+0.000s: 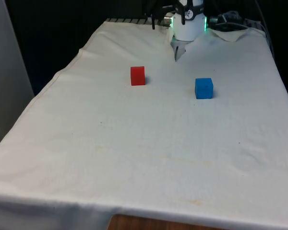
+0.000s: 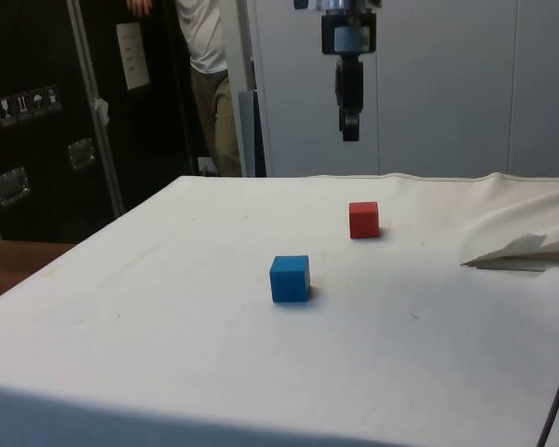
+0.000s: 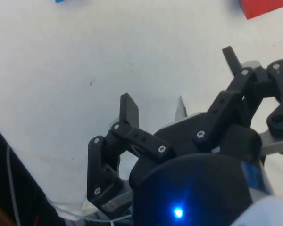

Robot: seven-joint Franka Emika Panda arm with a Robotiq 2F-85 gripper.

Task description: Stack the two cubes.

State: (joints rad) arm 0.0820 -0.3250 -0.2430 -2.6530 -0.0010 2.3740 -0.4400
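A red cube [image 1: 138, 75] sits on the white cloth toward the front view's left, and a blue cube [image 1: 204, 88] sits apart from it toward the front view's right. In the side view the blue cube [image 2: 290, 278] is the nearer one and the red cube [image 2: 363, 220] lies behind it. My gripper [image 2: 350, 130] hangs high above the table, behind the red cube and touching nothing. The wrist view shows the gripper [image 3: 179, 84] open, with bare cloth between its fingers. The red cube [image 3: 262, 7] and a sliver of the blue cube [image 3: 66, 1] show at the wrist view's edges.
The cloth is rumpled into a raised fold [image 2: 531, 251] near the robot's base, and this fold [image 1: 230, 33] lies at the back, near the middle, in the front view. A person [image 2: 200, 56] stands beyond the table in the side view. The table edge [image 1: 57, 79] runs along the front view's left.
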